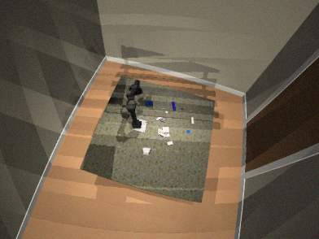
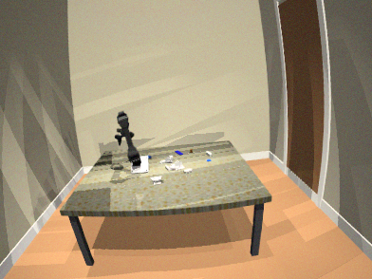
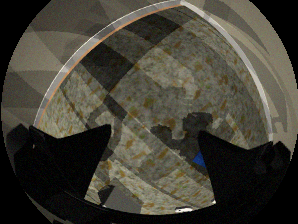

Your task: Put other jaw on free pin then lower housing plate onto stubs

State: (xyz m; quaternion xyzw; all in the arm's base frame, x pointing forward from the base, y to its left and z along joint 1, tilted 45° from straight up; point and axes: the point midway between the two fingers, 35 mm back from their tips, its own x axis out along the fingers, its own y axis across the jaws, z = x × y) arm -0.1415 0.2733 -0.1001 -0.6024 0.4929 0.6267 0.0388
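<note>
My gripper [image 2: 119, 139] [image 3: 156, 132] is open and empty, raised above the table's left rear part, away from the white parts. In the wrist view both black fingers stand wide apart over bare tabletop. A cluster of white parts [image 1: 163, 132] [image 2: 175, 166] lies mid-table, right of the arm's base. A smaller white piece [image 1: 161, 119] [image 2: 167, 160] lies behind it. Another white part [image 1: 146, 150] [image 2: 156, 179] stands nearer the front, and a small one [image 1: 170, 143] [image 2: 188, 170] lies right of the cluster. Which are jaws or housing plate, and the pins and teeth, are too small to tell.
The arm's base stands on a white plate [image 1: 142, 126] [image 2: 143, 164]. A dark blue block [image 1: 149, 103] lies behind it. Farther right are a blue bar [image 1: 173, 106] [image 2: 178, 153], a white bar [image 1: 192, 120] [image 2: 209, 153] and a small blue piece [image 1: 188, 132] [image 2: 209, 160].
</note>
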